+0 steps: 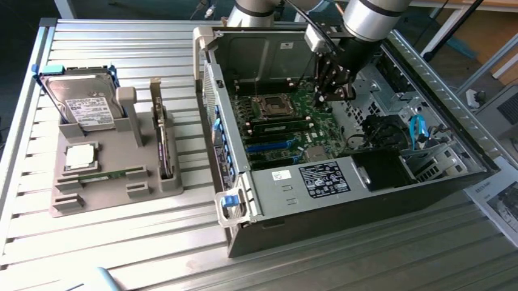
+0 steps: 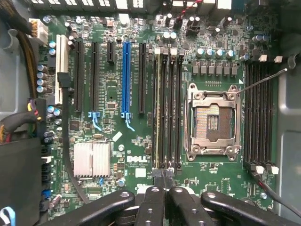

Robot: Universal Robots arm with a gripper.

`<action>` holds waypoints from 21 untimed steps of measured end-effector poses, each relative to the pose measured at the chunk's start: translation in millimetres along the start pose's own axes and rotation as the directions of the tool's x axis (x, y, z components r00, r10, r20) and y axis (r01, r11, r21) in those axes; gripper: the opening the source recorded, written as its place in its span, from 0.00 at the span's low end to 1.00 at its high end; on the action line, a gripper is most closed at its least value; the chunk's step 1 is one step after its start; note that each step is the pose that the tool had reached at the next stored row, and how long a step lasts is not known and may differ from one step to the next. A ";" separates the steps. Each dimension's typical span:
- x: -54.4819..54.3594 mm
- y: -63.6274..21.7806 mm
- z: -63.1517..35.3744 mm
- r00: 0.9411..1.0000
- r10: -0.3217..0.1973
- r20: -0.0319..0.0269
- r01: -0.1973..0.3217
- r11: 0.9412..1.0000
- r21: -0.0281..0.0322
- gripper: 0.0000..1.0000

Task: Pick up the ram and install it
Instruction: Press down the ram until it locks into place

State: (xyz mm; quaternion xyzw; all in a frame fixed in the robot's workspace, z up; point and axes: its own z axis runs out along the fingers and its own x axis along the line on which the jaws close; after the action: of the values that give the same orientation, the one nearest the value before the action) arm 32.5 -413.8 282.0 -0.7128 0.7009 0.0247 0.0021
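Ram, a thin green stick, is seen lying in the grey holder at about 9 o'clock from the open case. Light, stiff and fragile handling is judged; the long edges suit a grasp. The gripper hangs over the motherboard, jaws closed on nothing. Empty memory slots are resolved from the wrist, while the holder appears in the exterior view.

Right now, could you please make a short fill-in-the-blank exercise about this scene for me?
1. The end effector hangs above the ___ inside the computer case.
2. Its fingers are ___.
3. The processor socket is ___.
4. One ram lies on the grey ___ that also carries the hard drive.

Missing words: motherboard; shut; empty; holder.
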 end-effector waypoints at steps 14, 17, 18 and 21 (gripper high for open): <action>1.0 -2.0 37.3 1.000 0.000 0.000 0.000 1.000 -0.001 0.10; 1.2 -2.4 42.0 1.000 0.000 0.000 0.000 1.000 -0.001 0.10; 1.3 -2.5 43.3 1.000 0.000 0.000 0.000 1.000 -0.001 0.10; 1.4 -2.8 46.3 1.000 0.000 0.002 0.000 1.000 -0.001 0.10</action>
State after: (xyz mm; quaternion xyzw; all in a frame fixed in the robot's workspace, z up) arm 33.8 -413.3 235.6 -0.7128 0.7009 0.0255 0.0024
